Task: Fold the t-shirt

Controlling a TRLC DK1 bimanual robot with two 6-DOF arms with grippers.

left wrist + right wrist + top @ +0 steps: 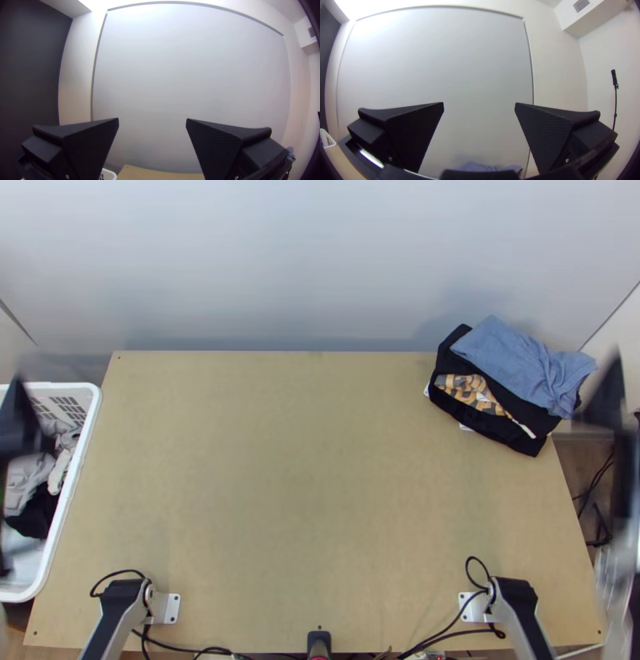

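At the table's [280,484] far right corner sits the pile: blue cloth [516,360], loosely folded, over black cloth [500,430], with patterned cloth [464,390] peeking out. Which piece is the t-shirt? Can't tell; it may be that blue one, or something in the laundry basket [77,472] at the left edge. Blue's long axis slants from the far edge towards the right side, and the right gripper [479,104] is nearer; the left gripper [152,120] is on the basket's side. Top view gives that slant; the wrist views give both finger pairs, wide apart, gripping nothing. Whichever arm picks probably has to come down first.
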